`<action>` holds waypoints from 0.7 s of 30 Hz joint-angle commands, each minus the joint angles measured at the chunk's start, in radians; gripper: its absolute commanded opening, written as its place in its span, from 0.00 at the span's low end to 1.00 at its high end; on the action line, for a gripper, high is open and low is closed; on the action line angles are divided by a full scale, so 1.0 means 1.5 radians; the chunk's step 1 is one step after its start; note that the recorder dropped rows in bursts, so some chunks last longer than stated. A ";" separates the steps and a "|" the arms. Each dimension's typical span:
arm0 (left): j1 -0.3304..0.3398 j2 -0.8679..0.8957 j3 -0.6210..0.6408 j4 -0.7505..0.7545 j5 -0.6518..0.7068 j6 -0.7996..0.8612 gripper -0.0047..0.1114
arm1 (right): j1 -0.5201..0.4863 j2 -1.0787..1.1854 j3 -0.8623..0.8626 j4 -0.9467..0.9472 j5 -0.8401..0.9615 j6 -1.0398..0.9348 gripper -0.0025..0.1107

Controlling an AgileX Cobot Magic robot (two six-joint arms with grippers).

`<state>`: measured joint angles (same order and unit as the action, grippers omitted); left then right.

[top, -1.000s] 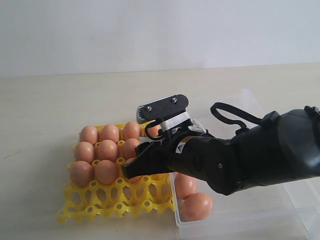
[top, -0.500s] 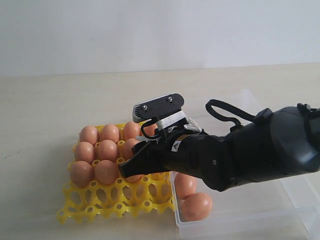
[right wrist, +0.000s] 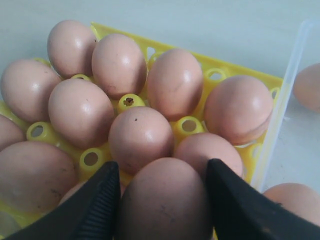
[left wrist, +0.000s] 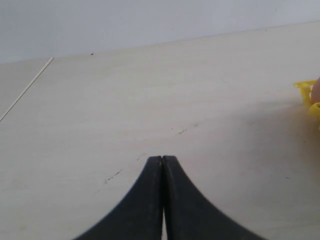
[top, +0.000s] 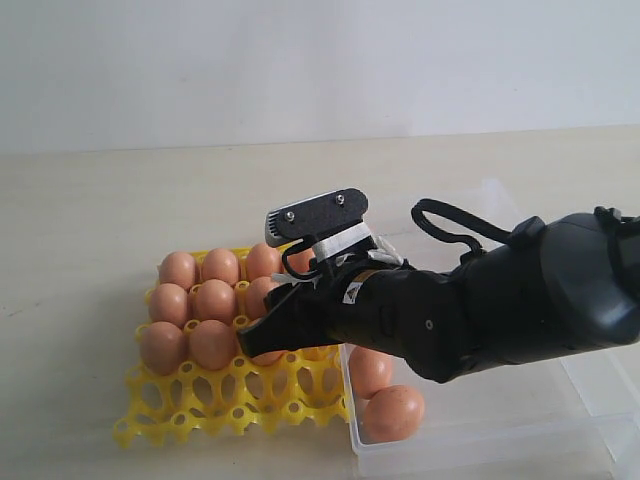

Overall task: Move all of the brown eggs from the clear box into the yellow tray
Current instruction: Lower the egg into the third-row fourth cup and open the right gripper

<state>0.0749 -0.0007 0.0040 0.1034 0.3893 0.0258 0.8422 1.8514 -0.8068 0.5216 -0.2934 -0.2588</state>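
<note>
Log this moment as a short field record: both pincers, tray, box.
left pincer: shut, empty, over bare table
right pincer: closed on the held egg, low over the tray; whether the egg is seated cannot be told
yellow tray: back rows hold brown eggs; front cups empty
clear box: two boxed eggs visible; arm hides the rest

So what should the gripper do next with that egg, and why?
Probably open the right gripper slowly. It grips a brown egg low over the yellow tray, next to eggs already seated, so letting go seems the only thing left. Whether the egg is fully down is hidden.
</note>
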 commanded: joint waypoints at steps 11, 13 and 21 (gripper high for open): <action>-0.003 0.000 -0.003 0.000 -0.006 -0.003 0.04 | 0.001 0.001 -0.005 -0.006 0.008 -0.005 0.52; -0.003 0.000 -0.003 0.000 -0.006 -0.003 0.04 | 0.001 0.001 -0.005 -0.006 0.007 -0.005 0.52; -0.003 0.000 -0.003 0.000 -0.006 -0.003 0.04 | 0.001 -0.054 -0.006 -0.001 0.033 -0.005 0.49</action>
<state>0.0749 -0.0007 0.0040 0.1034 0.3893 0.0258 0.8422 1.8253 -0.8068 0.5234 -0.2733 -0.2588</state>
